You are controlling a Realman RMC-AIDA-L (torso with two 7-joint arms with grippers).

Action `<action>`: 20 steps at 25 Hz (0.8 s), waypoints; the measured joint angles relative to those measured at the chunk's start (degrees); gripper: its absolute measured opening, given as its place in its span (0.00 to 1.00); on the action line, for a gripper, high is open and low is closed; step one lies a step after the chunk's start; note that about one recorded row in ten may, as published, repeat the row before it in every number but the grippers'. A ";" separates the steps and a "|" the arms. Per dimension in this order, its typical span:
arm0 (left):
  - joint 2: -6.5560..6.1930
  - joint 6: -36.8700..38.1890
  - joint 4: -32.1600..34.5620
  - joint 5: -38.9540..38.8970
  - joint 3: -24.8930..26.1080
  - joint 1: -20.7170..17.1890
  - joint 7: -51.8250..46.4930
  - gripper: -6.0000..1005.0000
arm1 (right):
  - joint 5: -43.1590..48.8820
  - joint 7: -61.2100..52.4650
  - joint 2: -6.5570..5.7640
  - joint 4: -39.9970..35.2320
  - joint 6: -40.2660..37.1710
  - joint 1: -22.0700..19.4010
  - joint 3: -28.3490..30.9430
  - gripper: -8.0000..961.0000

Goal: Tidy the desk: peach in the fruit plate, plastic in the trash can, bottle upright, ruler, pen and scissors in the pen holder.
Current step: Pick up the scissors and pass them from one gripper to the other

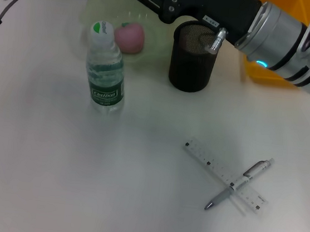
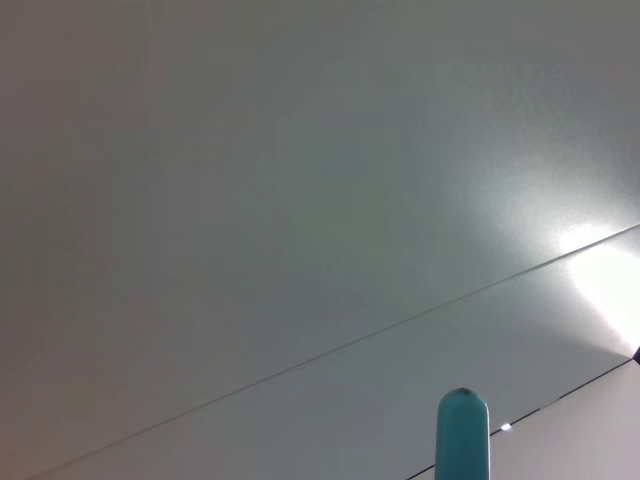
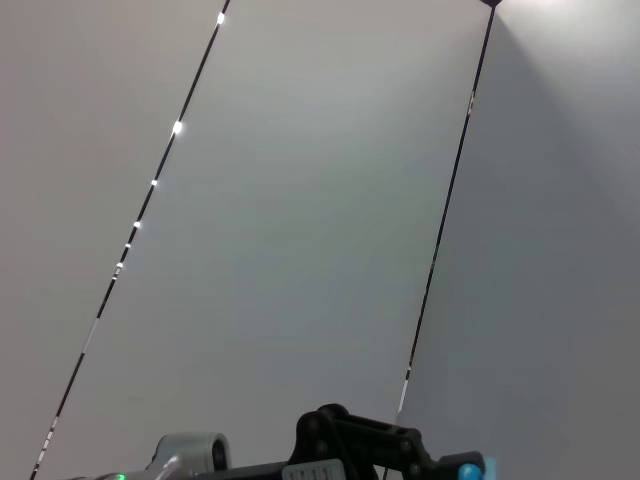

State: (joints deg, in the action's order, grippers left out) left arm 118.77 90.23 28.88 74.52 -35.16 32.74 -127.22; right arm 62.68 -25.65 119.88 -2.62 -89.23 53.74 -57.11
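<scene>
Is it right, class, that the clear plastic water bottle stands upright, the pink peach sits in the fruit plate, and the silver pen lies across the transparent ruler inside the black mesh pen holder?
Not quite. The head view shows the silver pen crossing the transparent ruler on the white desk, not inside the black mesh pen holder. The clear plastic water bottle is upright, and the pink peach sits in the fruit plate.

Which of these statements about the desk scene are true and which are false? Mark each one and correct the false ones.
1. The bottle stands upright on the desk. True.
2. The peach lies on the bare desk beside the pen. False: it sits in the fruit plate, far from the pen.
3. The pen lies across the ruler. True.
4. The ruler is already inside the pen holder. False: it lies flat on the desk, nearer the camera than the holder.
5. The pen holder is a black mesh cup standing upright. True.
6. The bottle has a red cap. False: its cap is white with a green mark.
</scene>
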 joint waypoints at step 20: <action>0.06 -0.85 -0.67 -0.10 -0.01 0.40 0.21 0.22 | -1.08 0.70 0.00 5.26 3.15 4.30 2.66 0.53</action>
State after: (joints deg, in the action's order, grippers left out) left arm 118.82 89.37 28.21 74.42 -35.16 33.13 -127.02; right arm 61.60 -24.95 119.88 2.64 -86.08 58.04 -54.45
